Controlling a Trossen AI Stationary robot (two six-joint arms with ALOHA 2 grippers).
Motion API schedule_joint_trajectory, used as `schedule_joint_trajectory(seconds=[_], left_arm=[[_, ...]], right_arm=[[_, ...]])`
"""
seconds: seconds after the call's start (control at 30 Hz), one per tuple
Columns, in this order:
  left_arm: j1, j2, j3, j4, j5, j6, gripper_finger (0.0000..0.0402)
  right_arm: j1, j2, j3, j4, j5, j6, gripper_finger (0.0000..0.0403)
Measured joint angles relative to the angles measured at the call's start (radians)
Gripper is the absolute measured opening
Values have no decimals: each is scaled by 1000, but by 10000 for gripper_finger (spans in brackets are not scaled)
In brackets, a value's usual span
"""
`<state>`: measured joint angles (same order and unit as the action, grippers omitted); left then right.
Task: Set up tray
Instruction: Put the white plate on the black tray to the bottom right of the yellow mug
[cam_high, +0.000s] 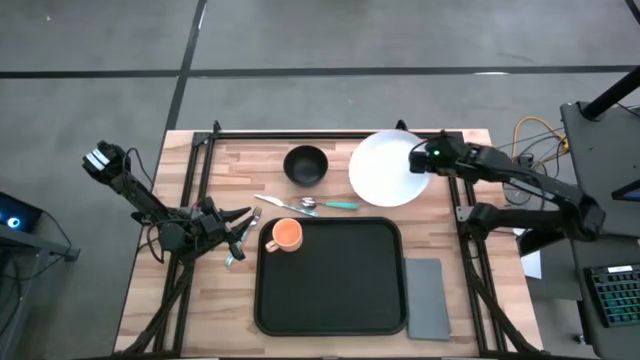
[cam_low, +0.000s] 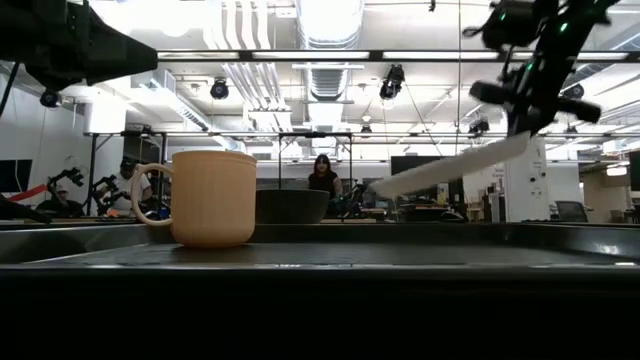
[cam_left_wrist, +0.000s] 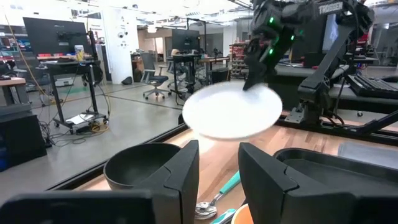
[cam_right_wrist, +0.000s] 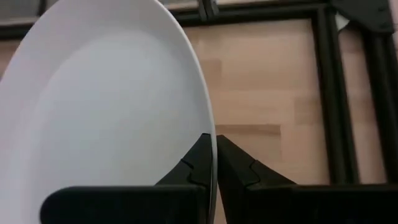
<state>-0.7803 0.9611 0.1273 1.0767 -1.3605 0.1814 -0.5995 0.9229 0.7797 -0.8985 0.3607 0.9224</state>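
Pinching the rim of the white plate (cam_high: 387, 168) between its fingers, the right gripper (cam_high: 424, 158) holds it tilted above the wood table (cam_high: 330, 160), over the far right part; the right wrist view shows the two fingers pressed onto the plate's edge (cam_right_wrist: 208, 163). The tray (cam_high: 330, 278) lies flat on the near middle of the table, well apart from that gripper and nearer the camera side than the plate. One orange mug (cam_high: 286, 236) stands in the tray's far left corner. The left gripper (cam_high: 238, 226) hovers high just beside the tray's left edge, near the mug, its fingers (cam_left_wrist: 180, 174) spread. One black bowl (cam_high: 305, 164) sits beyond the tray, left of the plate. Between bowl and tray lie a spoon (cam_high: 285, 204) and a teal-handled utensil (cam_high: 332, 204). One grey napkin (cam_high: 428, 298) lies just right of the tray.
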Motion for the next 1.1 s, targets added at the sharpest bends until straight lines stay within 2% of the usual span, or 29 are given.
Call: schedule_joint_trajectory(seconds=[0.07, 0.2, 0.27, 0.37, 0.53, 0.63, 0.73, 0.87, 1.1], left_arm=[[0, 0, -1, 0, 0, 0, 94], [0, 0, -5, -7, 0, 0, 94], [0, 0, -5, -20, 0, 0, 94], [0, 0, -5, -22, 5, -14, 94], [0, -1, -8, -22, 81, -49, 94], [0, -1, -5, -22, 87, -60, 94], [0, -1, -1, -22, 87, -60, 94], [0, -1, 4, -22, 87, -61, 94], [0, -1, 22, -22, 105, -36, 94]], right_arm=[[0, -38, 30, -53, -34, 5, 8], [42, -100, 74, -99, -166, 6, 8], [100, -119, 87, -117, -227, 15, 8], [250, -132, 88, -119, -243, 55, 8], [577, -120, 32, 2, -154, 165, 8], [763, -90, -24, 152, -53, 214, 8], [899, -39, -82, 276, 53, 248, 8], [981, 51, -160, 403, 144, 296, 8], [945, 233, -229, 687, 108, 259, 8]])
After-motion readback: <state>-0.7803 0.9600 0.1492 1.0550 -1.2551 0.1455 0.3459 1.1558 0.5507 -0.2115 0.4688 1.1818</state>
